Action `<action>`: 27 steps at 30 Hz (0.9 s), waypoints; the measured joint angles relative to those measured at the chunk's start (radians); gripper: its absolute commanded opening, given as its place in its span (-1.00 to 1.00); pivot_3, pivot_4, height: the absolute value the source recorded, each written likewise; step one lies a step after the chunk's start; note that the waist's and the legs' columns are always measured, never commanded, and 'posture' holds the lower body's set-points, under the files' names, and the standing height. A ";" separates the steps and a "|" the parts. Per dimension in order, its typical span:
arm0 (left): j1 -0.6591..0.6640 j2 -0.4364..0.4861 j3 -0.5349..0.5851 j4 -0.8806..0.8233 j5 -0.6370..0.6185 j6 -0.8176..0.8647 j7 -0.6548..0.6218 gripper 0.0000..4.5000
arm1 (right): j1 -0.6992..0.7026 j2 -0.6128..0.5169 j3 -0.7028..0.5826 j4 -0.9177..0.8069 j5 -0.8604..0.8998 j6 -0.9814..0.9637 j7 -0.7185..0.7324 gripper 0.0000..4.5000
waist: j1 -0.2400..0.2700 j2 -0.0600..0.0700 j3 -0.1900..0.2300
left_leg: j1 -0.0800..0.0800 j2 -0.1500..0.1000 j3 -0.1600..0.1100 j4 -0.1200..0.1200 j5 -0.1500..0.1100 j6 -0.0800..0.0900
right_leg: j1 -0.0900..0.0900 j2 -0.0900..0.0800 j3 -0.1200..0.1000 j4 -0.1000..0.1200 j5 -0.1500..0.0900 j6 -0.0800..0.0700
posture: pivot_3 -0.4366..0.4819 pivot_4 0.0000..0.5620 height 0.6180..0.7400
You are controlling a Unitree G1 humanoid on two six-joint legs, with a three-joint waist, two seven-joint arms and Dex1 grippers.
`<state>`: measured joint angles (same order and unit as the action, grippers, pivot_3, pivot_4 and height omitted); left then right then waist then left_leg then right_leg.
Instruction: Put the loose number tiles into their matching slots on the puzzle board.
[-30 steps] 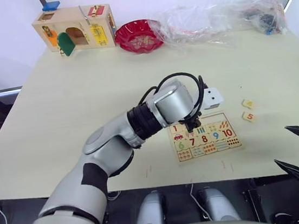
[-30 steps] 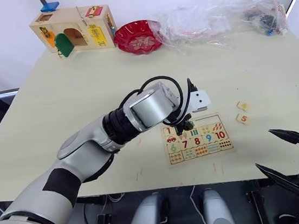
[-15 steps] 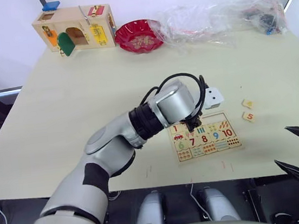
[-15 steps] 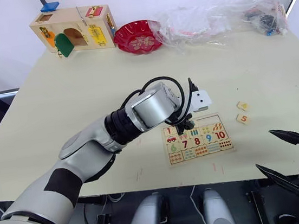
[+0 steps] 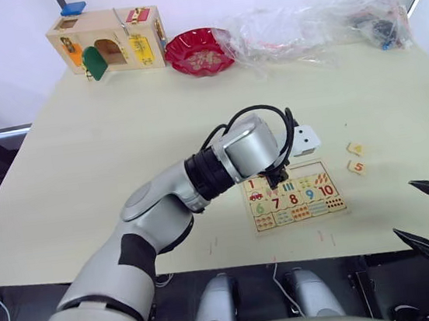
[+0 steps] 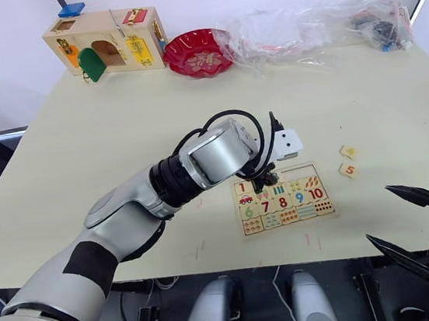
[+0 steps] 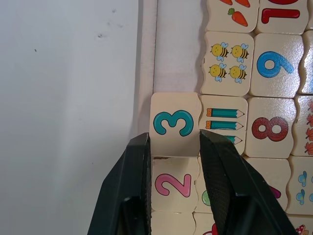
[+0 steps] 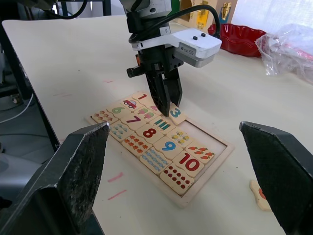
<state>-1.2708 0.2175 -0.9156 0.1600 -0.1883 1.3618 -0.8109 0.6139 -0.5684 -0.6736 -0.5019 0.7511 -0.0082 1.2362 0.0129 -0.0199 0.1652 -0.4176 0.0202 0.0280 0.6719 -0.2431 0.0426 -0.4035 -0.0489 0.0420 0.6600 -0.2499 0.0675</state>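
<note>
- Pale worktop (image 5: pixel 116 125) is being used as the working surface, with the puzzle board (image 5: pixel 338 209) lying flat near its front edge.
- The left claw (image 7: pixel 174 147) is being held over the board's top row, its fingers (image 7: pixel 132 186) standing either side of the 3 tile (image 7: pixel 175 123); whether the tile is being pinched or only straddled cannot be told.
- The 3 tile is sitting in the top row just beside the 2 tile (image 7: pixel 173 185), with bare slots (image 7: pixel 178 54) lying beyond it.
- Two loose tiles are lying on the worktop to the board's right: the 5 tile (image 5: pixel 357 166) and another tile (image 5: pixel 355 148) just behind it.
- The right claw (image 8: pixel 186 171) is being held wide apart and empty, near the front edge.
- The tiles are being judged light, stiff and smooth, so likely to slip or tip; hold is best taken across two opposite flat edges, lightly, with the tile kept level for its slot.
</note>
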 measured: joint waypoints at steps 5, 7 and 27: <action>0.009 0.005 -0.002 -0.010 0.000 0.004 0.000 -0.58 | 0.000 0.003 0.003 0.000 0.000 -0.001 0.000 1.00 | 0.000 0.000 0.000 | 0.000 0.000 0.000 0.000 0.000 0.000 | 0.000 0.000 0.000 0.000 0.000 0.000 | -0.05 -0.47 1.00; 0.011 0.006 -0.002 -0.013 0.000 0.004 -0.001 -0.58 | 0.000 0.004 0.008 0.000 0.000 -0.001 0.000 1.00 | 0.000 0.000 0.000 | 0.000 0.000 0.000 0.000 0.000 0.000 | 0.000 0.000 0.000 0.000 0.000 0.000 | -0.05 -0.47 1.00; 0.015 0.007 -0.002 -0.022 0.000 0.003 -0.002 -0.58 | 0.000 0.004 0.010 0.000 -0.003 -0.002 -0.007 1.00 | 0.000 0.000 0.000 | 0.000 0.000 0.000 0.000 0.000 0.000 | 0.000 0.000 0.000 0.000 0.000 0.000 | -0.05 -0.47 1.00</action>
<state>-1.2555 0.2245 -0.9177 0.1380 -0.1886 1.3649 -0.8129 0.6138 -0.5645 -0.6635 -0.5020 0.7478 -0.0100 1.2288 0.0131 -0.0198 0.1652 -0.4176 0.0202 0.0279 0.6718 -0.2431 0.0426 -0.4035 -0.0489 0.0420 0.6599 -0.2500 0.0675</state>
